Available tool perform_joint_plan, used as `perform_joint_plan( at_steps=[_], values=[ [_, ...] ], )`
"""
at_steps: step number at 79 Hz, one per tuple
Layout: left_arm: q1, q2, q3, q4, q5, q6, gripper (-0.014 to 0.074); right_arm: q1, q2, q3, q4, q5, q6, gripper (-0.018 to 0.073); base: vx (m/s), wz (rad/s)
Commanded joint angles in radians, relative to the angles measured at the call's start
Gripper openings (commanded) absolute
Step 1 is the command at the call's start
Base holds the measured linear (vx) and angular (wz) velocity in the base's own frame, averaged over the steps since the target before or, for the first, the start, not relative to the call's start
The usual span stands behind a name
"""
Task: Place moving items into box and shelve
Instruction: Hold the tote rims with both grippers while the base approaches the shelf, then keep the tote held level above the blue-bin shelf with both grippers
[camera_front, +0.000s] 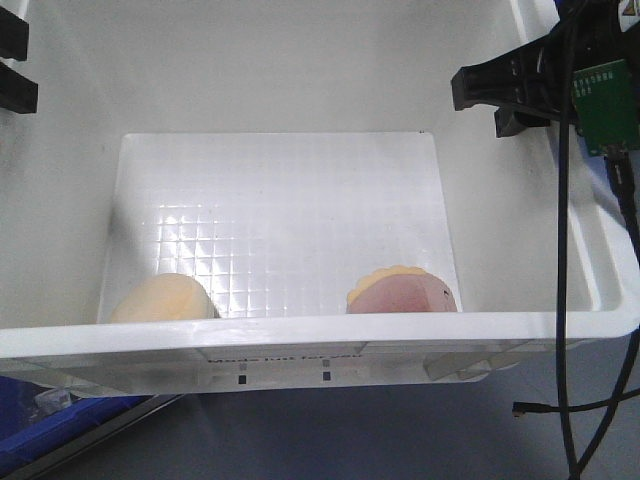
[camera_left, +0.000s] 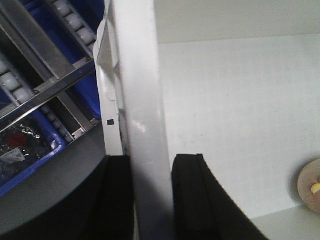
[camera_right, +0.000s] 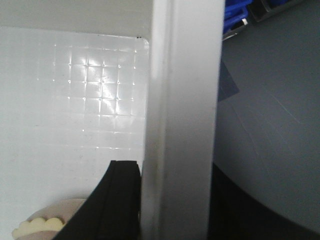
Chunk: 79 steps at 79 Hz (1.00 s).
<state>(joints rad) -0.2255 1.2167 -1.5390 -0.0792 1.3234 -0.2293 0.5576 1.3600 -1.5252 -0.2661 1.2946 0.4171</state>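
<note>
Clamping opposite box (camera_front: 300, 338) rims: left pincer (camera_left: 151, 167), right pincer (camera_right: 172, 172), moving items (camera_front: 402, 293) between.

1. The front view is bright under even overhead light. The white box (camera_front: 300, 335) is nearly overexposed, so its walls wash out.
2. Glare breaks into small shining squares on the box's gridded bottom, left of centre, and shows again in the right wrist view.
3. Shadows are soft: a faint grey band lies along the bottom's left edge.
4. The cream lump (camera_front: 165, 298) has low contrast against the white.
5. The left wrist view is dimmer and soft. The rim is blurred, the left fingers (camera_left: 195, 200) are featureless black, and the blue bins (camera_left: 35, 150) are shaded.
6. In the right wrist view the rim is out of focus and the right fingers (camera_right: 117, 200) are underexposed.
</note>
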Motion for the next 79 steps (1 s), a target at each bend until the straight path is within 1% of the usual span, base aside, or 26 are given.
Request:
perform_joint_plan(
  at_steps=[1, 51, 79],
  values=[
    [-0.008, -0.036, -0.044, -0.021, -0.069, 0.001, -0.0006, -0.003, -0.037, -0.043, -0.075, -0.063, -0.014, -0.0006, 0.10, 0.54],
    [-0.008, -0.036, -0.044, -0.021, -0.069, 0.001, -0.0006, -0.003, -0.037, -0.043, -0.076, -0.062, -0.014, -0.0006, 0.07, 0.51],
    [-0.008, -0.036, -0.044, -0.021, -0.069, 0.001, -0.0006, -0.003, -0.037, -0.043, -0.076, -0.062, -0.014, -0.0006, 0.04, 0.42]
  ],
)
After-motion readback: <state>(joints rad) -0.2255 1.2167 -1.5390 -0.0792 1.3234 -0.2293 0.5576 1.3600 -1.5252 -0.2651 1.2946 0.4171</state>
